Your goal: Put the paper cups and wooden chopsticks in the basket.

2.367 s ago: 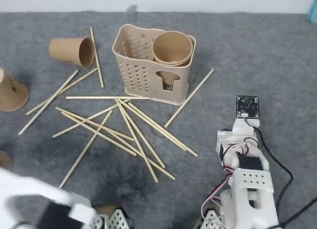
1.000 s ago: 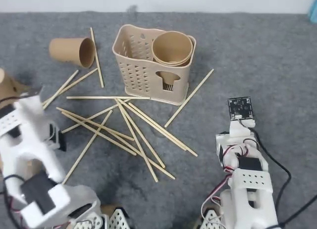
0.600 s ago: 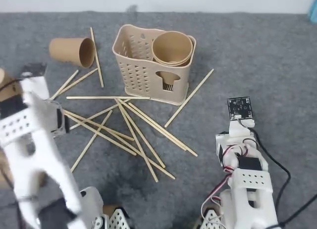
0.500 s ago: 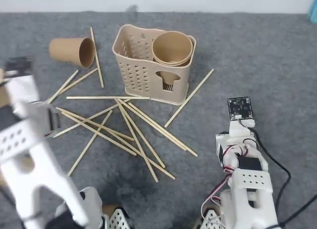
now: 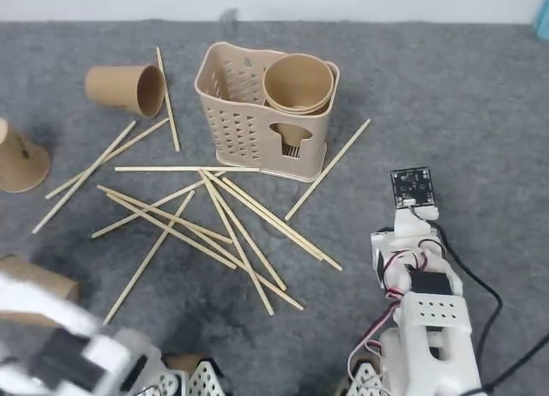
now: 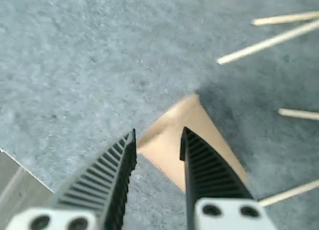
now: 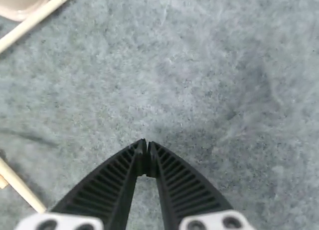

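Observation:
The beige basket (image 5: 249, 113) stands at the back middle with stacked paper cups (image 5: 298, 81) inside. One paper cup (image 5: 124, 89) lies on its side at the back left, another (image 5: 19, 160) sits at the left edge, and a third (image 5: 39, 285) lies at the front left. Several wooden chopsticks (image 5: 197, 220) are scattered in front of the basket. My left gripper (image 6: 158, 135) is open just above a paper cup (image 6: 199, 120), which shows between its fingers. My right gripper (image 7: 146, 146) is shut on nothing over bare carpet.
The left arm (image 5: 60, 353) is a blur at the front left corner. At the front right stands the right arm (image 5: 420, 276). One chopstick (image 5: 328, 169) leans off the basket's right side. A chopstick (image 7: 35, 16) and the basket corner (image 7: 15, 1) lie beyond the right gripper.
The left arm swept over the left side of the table and dropped back to the front left corner. A cup now lies near it. The right wrist shifted slightly left.

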{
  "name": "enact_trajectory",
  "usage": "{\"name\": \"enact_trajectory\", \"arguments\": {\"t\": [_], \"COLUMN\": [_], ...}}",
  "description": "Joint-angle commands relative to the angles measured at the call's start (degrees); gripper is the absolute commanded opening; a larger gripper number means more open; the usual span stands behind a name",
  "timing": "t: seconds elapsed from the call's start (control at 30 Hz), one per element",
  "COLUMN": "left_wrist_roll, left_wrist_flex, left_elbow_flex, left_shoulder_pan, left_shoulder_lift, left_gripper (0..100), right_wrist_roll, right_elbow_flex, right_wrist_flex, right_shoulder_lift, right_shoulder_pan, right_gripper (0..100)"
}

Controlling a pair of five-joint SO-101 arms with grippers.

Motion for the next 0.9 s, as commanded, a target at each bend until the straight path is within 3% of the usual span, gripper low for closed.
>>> {"name": "enact_trajectory", "arguments": {"t": [0.0,0.17,0.3,0.53,0.87], "left_wrist_roll": [-1.05,-7.30,-8.70,-12.31,-23.82], "left_wrist_flex": [5.36,16.26,16.35,16.35,16.44], "left_elbow_flex": [-11.74,-22.64,-25.36,-24.92,-12.18], "left_shoulder_pan": [-0.35,2.81,3.43,3.16,-1.23], "left_shoulder_lift": [11.25,26.46,32.70,34.29,28.13], "left_gripper": [14,14,14,14,13], "right_wrist_roll": [0.88,0.88,0.88,0.97,0.97], "right_elbow_flex": [-0.35,-0.35,-0.35,-0.35,-0.35], "right_wrist_flex": [-1.10,-1.01,-0.84,-0.84,-1.10], "right_shoulder_lift": [-1.54,-1.54,-1.54,-1.54,-1.54], "right_shoulder_pan": [-0.31,-0.31,-0.31,-0.31,-0.31], "right_gripper": [0.9,0.9,0.9,0.9,0.9]}}
